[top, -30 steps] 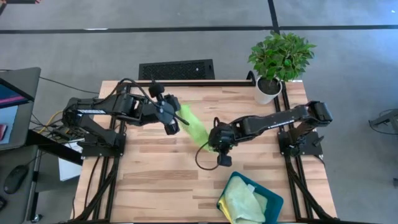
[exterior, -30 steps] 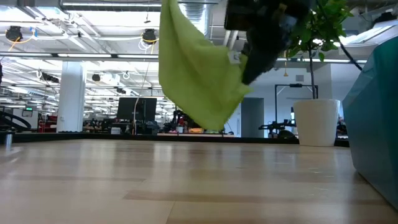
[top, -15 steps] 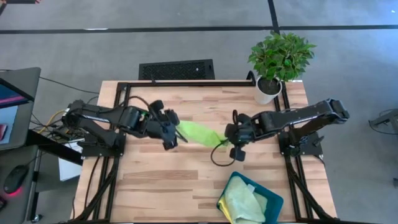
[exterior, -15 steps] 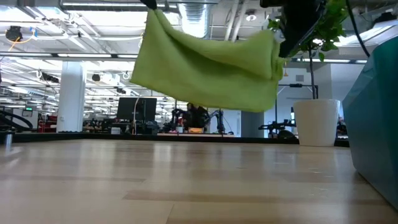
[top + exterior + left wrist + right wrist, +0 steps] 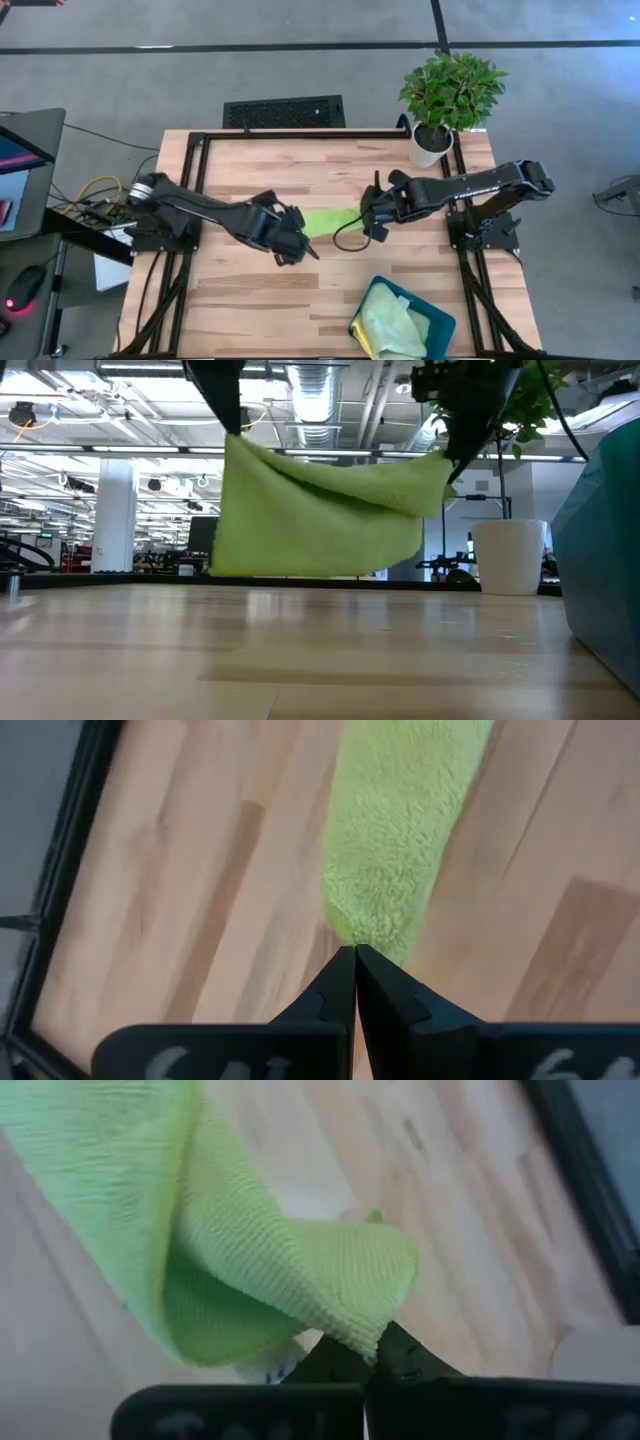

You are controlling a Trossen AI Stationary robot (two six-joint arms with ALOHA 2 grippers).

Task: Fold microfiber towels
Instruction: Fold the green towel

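Observation:
A lime green microfiber towel (image 5: 320, 510) hangs spread between my two grippers over the middle of the table; from above it shows as a narrow strip (image 5: 330, 220). My left gripper (image 5: 303, 235) is shut on its left upper corner and my right gripper (image 5: 366, 222) on its right upper corner. In the low view its lower edge (image 5: 300, 573) hangs low over the table; whether it touches the wood I cannot tell. More pale yellow-green towels (image 5: 390, 322) lie in the teal tray (image 5: 440, 325). My left gripper pinches the towel's left upper corner (image 5: 365, 935) between its two shut fingers, slanting down from above. The towel hangs below the fingers as a sheet. My right gripper pinches the right upper corner (image 5: 370, 1330), bunched into a fold of several layers, slanting down. The upper edge (image 5: 340, 470) sags a little between the two holds.
The teal tray stands at the table's near right corner, its wall (image 5: 600, 560) close in the low view. A potted plant (image 5: 450, 95) in a white pot (image 5: 510, 555) stands at the far right corner. Bare wood lies left of and in front of the towel.
My left gripper has gone down and toward the near edge; my right gripper has gone up and toward the right and far edges, both turning. The towel, held bunched and slanting before, is now spread out as a hanging sheet between them.

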